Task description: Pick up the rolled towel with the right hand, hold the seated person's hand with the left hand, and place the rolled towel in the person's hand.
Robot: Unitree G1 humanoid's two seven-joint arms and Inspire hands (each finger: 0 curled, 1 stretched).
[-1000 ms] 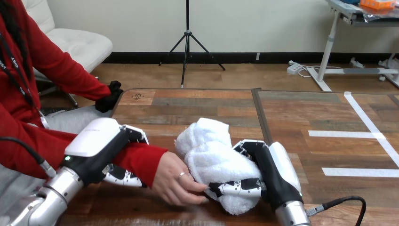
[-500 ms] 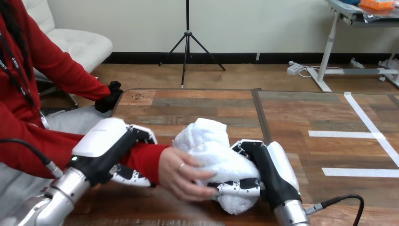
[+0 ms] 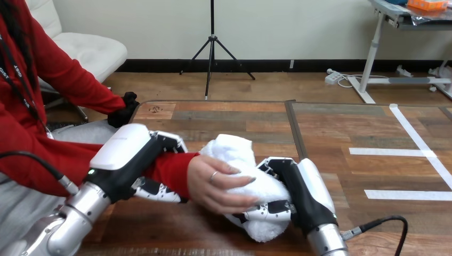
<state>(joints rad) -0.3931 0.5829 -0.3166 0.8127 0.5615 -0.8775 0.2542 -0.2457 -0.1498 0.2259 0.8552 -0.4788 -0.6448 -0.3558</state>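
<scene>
A white rolled towel lies on the wooden table near its front middle. My right hand is shut on its right end, fingers curled under and round it. The person's hand rests on top of the towel, fingers spread over it. My left hand is wrapped round the person's red-sleeved forearm just behind the wrist, fingers curled beneath the sleeve.
White tape lines mark the table's right part. A dark seam runs down the tabletop's middle. The person's other hand, in a black glove, rests by the table's far left corner.
The person's hand has slid right, from beside the towel onto its top. My left hand has moved right with the forearm. My right hand keeps its hold on the towel.
</scene>
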